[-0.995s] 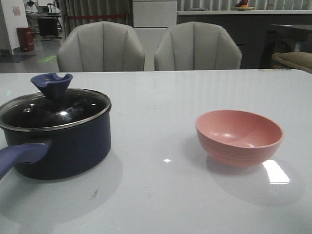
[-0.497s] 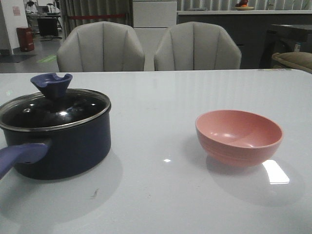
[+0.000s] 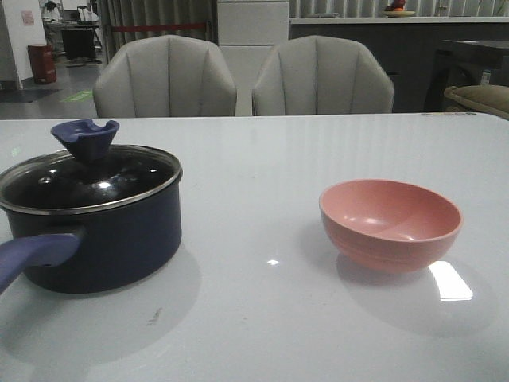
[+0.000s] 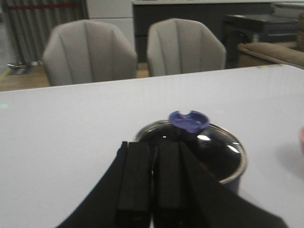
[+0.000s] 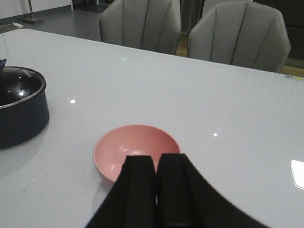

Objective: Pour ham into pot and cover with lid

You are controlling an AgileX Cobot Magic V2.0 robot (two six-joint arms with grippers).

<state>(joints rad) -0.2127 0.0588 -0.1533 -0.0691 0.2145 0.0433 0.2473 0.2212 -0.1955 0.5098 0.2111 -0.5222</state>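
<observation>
I see the lid (image 3: 89,177) seated on the pot (image 3: 103,239) at nine o'clock and the bowl (image 3: 390,223) at three, well apart. Both grippers, left (image 4: 151,178) and right (image 5: 156,183), are pressed together and holding nothing. The ham isn't visible. The lid looks already on; I'd withdraw straight, minding the near table (image 3: 262,318) edge.

The pot (image 3: 103,239) handle runs off the front view's edge; its contents are indiscernible.

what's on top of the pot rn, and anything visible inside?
The lid sits on the pot, closed, with its knob up. Through the glass only dark interior and glare show; contents can't be made out. No ham is visible in the pink bowl either.
</observation>
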